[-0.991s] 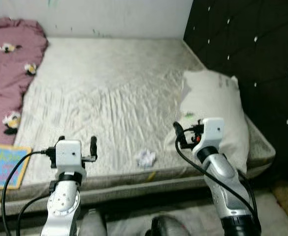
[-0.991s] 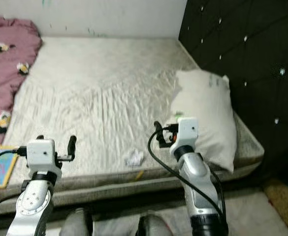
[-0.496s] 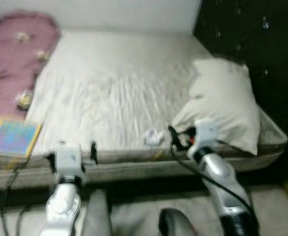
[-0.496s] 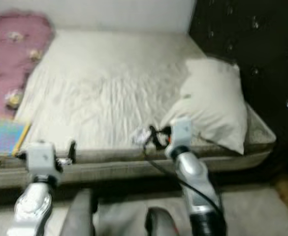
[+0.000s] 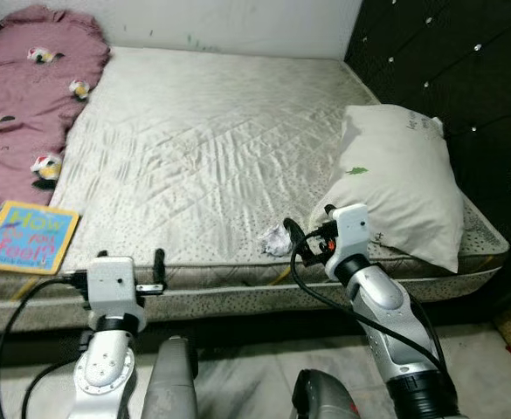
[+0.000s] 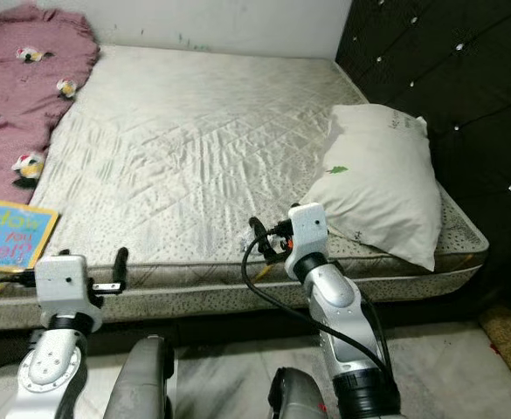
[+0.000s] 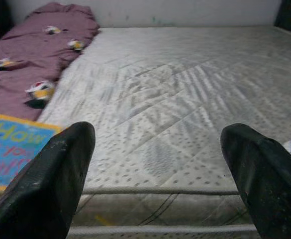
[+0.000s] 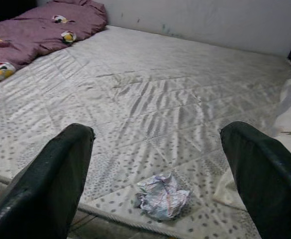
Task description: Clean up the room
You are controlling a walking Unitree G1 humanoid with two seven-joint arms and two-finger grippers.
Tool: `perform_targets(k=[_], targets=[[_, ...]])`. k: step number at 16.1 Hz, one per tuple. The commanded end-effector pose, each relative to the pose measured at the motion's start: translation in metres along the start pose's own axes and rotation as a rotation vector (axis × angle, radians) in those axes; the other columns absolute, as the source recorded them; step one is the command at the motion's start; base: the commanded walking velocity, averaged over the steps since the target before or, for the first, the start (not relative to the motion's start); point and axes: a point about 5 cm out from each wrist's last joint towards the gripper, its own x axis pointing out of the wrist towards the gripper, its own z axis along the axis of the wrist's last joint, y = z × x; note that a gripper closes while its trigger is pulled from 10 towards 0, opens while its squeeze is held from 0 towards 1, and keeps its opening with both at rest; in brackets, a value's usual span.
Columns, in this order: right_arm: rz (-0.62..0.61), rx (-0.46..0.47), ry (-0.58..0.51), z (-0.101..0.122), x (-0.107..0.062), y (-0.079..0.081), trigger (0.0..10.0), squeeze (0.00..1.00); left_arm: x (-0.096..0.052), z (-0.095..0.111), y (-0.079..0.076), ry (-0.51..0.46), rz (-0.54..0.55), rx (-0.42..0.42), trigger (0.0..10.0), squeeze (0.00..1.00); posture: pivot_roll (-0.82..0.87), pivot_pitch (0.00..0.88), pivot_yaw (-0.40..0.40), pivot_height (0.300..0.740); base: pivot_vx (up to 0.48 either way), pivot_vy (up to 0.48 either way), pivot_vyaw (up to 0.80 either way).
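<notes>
Gripper (image 8: 155, 174) on my right arm is hovering spread wide with the crumpled paper (image 8: 162, 195) lying just ahead of it near the mattress (image 5: 211, 148) edge, so I am risking nudging it off onto the floor.
</notes>
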Motion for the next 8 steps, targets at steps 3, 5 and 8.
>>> perform_targets(k=[3, 5, 8], targets=[[0.010, -0.021, -0.001, 0.0002, -0.0005, -0.0010, 10.0, 0.00, 0.0010, 0.0048, -0.0025, -0.016, -0.020, -0.005, 10.0, 0.00, 0.05, 0.000, -0.093, 0.641, 0.363, 0.000, 0.00], [0.010, -0.020, -0.002, 0.0003, 0.0001, -0.0013, 10.0, 0.00, 0.0012, 0.0048, -0.0028, -0.016, -0.022, -0.003, 10.0, 0.00, 0.05, 0.000, -0.093, 0.641, 0.356, 0.000, 0.00], [0.020, -0.028, -0.008, 0.0006, 0.0012, 0.0004, 10.0, 0.00, 0.0018, 0.0048, -0.0025, -0.016, -0.024, 0.000, 10.0, 0.00, 0.05, 0.000, -0.091, 0.641, 0.354, 0.000, 0.00]])
